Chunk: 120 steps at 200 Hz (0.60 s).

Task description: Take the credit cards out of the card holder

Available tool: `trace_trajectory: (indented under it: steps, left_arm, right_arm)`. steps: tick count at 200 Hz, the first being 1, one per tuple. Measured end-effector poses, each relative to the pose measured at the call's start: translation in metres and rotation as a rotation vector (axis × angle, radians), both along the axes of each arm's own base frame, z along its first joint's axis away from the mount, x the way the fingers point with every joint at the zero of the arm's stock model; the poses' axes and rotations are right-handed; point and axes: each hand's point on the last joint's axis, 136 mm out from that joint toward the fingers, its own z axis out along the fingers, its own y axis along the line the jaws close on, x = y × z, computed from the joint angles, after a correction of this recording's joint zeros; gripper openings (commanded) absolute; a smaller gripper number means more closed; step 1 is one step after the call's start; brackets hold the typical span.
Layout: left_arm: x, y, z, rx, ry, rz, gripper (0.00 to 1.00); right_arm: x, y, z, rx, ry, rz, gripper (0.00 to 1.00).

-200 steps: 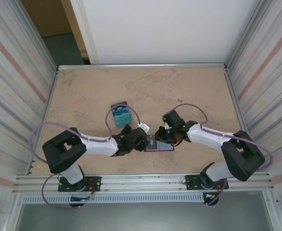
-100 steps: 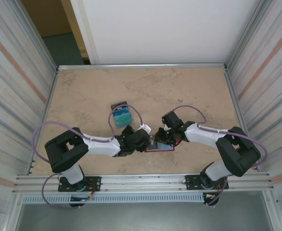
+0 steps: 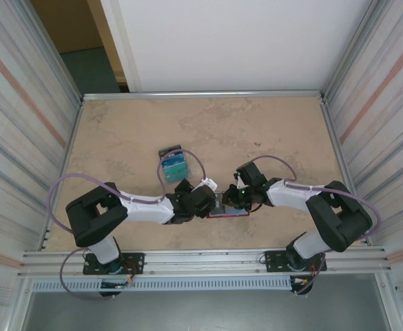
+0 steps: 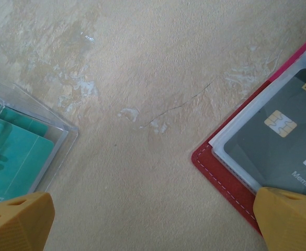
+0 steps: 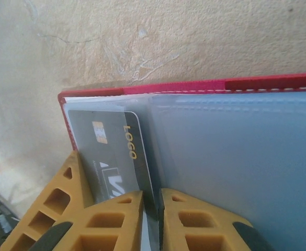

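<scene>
Dark-red card holder [image 5: 168, 86] is shown lying open on the tabletop [image 3: 256, 131], near its front edge, between the two claws. The right claw [image 5: 151, 196] is narrowed almost fully about the edge of a clear pocket [image 5: 146, 157], in which a dark card [image 5: 111, 157] is kept. The left claw [image 4: 153, 214] is spread wide: one fingertip [image 4: 286, 217] is seen over the holder's corner, the other beside teal cards [image 4: 11, 151] lying in clear plastic, apart from the holder.
</scene>
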Motion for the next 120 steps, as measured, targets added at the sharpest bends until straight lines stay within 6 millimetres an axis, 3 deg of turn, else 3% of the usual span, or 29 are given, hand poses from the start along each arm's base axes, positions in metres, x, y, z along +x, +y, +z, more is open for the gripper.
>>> trace_trajectory:
  steps: [120]
  left_arm:
    - [0.0,-0.001,0.0,0.01,-0.003,0.001,0.99]
  right_arm:
    - [0.0,-0.004,0.012,0.128,-0.049,-0.013,0.09]
